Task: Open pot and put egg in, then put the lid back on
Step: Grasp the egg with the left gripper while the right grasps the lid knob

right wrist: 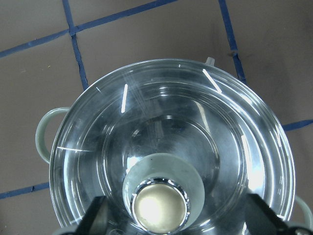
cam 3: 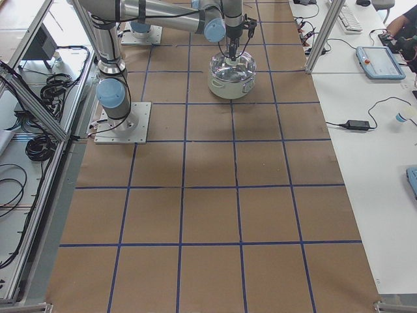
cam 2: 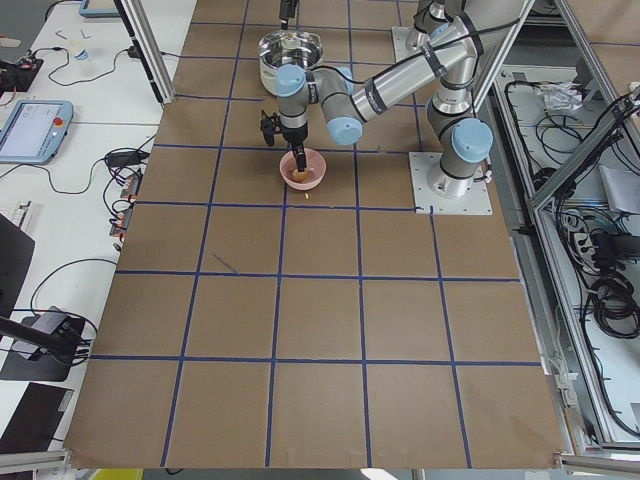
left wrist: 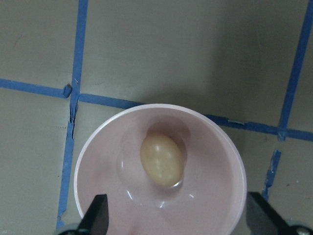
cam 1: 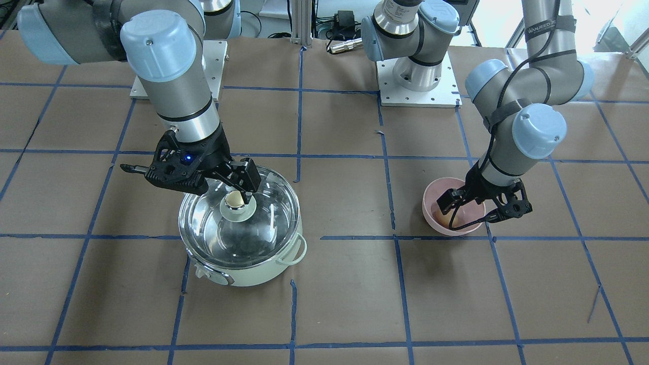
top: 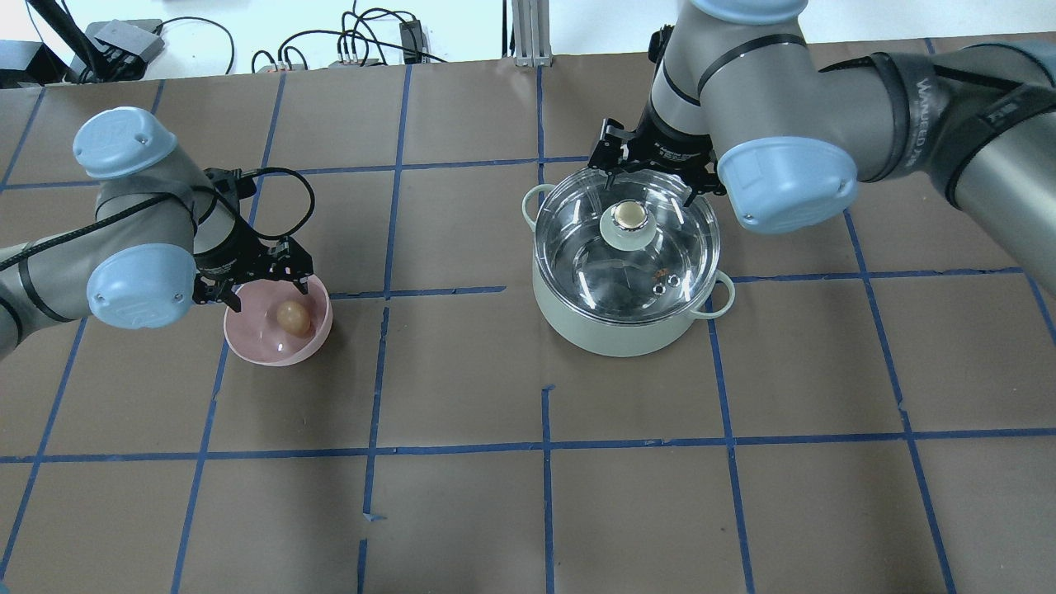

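Beware tipping the clear domed glass lid (right wrist: pixel 146 112) on the mint-green pot (top: pixel 610 330) with an off-centre pinch — knob (right wrist: pixel 160 208) between right gripper's (right wrist: pixel 181 218) parted fingers — or crushing the light-brown oval egg (left wrist: pixel 162 159) in the pink bowl (left wrist: pixel 98 156) below left gripper's (left wrist: pixel 179 218) parted fingers.

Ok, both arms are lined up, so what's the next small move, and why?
Probably ease the right end effector straight down over the knob of the lid, ready to close. The lid still covers the pot, the jaws stand open either side of the knob and seem slightly above it, and the egg waits in the pink bowl under the open left end effector.
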Action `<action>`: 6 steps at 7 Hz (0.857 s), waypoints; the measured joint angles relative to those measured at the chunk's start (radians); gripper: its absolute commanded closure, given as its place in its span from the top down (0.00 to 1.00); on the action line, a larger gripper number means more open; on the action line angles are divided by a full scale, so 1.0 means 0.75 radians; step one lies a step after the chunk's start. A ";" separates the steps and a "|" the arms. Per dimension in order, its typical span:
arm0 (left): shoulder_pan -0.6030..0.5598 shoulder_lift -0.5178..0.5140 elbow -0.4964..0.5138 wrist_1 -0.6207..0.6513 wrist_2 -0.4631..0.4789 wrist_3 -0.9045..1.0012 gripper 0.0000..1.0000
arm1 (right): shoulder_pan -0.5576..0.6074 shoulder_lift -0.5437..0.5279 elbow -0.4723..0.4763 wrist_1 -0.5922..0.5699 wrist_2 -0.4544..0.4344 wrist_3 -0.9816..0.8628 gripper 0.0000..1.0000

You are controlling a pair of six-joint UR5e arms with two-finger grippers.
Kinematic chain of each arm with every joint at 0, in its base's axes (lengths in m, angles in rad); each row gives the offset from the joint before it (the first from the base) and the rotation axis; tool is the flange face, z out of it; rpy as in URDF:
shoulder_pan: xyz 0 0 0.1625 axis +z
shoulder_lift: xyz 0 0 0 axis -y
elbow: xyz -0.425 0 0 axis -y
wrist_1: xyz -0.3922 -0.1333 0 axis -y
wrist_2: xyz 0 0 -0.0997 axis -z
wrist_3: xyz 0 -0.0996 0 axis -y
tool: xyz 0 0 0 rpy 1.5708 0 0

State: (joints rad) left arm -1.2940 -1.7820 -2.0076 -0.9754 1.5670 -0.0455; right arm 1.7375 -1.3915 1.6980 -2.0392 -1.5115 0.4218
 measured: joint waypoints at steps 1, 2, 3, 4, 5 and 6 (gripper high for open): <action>0.014 -0.007 -0.018 0.008 -0.015 -0.049 1.00 | 0.012 0.006 0.007 -0.009 -0.015 0.005 1.00; 0.018 -0.011 -0.029 0.011 -0.021 -0.092 1.00 | 0.025 0.018 0.010 -0.024 -0.043 0.006 0.99; 0.019 -0.015 -0.033 0.015 -0.024 -0.113 1.00 | 0.035 0.030 0.013 -0.045 -0.062 0.006 0.98; 0.019 -0.018 -0.034 0.023 -0.025 -0.122 1.00 | 0.040 0.038 0.017 -0.059 -0.070 0.006 0.96; 0.019 -0.020 -0.034 0.030 -0.026 -0.127 1.00 | 0.042 0.042 0.023 -0.067 -0.072 0.006 0.95; 0.019 -0.023 -0.035 0.037 -0.027 -0.129 1.00 | 0.044 0.045 0.034 -0.076 -0.073 0.006 0.95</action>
State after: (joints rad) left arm -1.2794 -1.7990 -2.0338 -0.9478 1.5468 -0.1424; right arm 1.7701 -1.3579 1.7233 -2.0964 -1.5660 0.4264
